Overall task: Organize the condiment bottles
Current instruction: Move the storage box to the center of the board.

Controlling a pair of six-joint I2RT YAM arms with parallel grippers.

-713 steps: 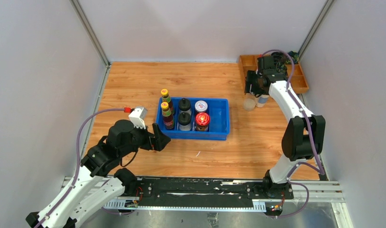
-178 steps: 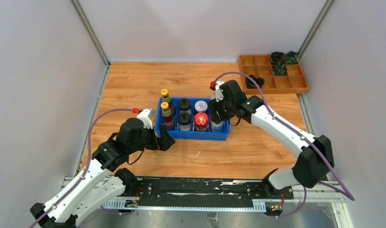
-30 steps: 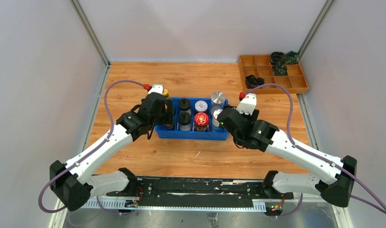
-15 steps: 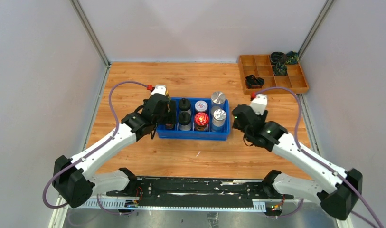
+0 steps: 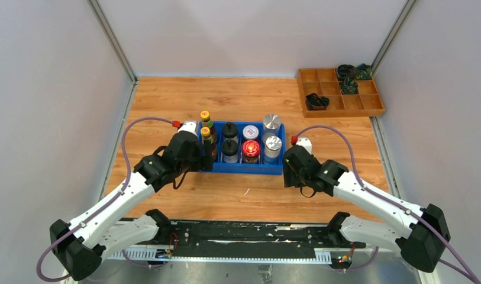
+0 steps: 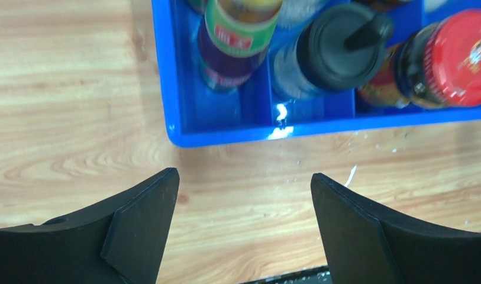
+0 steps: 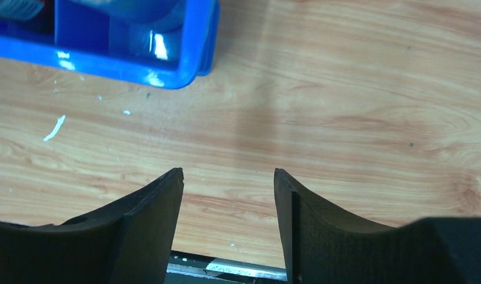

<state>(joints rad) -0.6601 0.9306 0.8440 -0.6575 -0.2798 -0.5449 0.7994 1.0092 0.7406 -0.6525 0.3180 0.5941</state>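
Observation:
A blue bin (image 5: 277, 167) on the wooden table holds the condiment bottles: two yellow-capped sauce bottles (image 5: 205, 116), two black-lidded shakers (image 5: 229, 129), a white-lidded jar (image 5: 250, 132), a red-lidded jar (image 5: 252, 148) and two silver-lidded jars (image 5: 272, 122). My left gripper (image 6: 244, 180) is open and empty over bare wood just near the bin's near left corner (image 6: 174, 127). My right gripper (image 7: 228, 174) is open and empty over bare wood beside the bin's near right corner (image 7: 190, 71). The left wrist view shows a sauce bottle (image 6: 235, 38), a shaker (image 6: 335, 50) and the red-lidded jar (image 6: 457, 59).
A wooden compartment tray (image 5: 338, 105) with black and green coiled items (image 5: 346, 72) stands at the back right. Grey walls enclose the table on three sides. The black base rail (image 5: 249, 234) runs along the near edge.
Both arms have drawn back from the bin toward the near edge. The left gripper has come off the sauce bottles; the right gripper has moved away from the silver-lidded jars.

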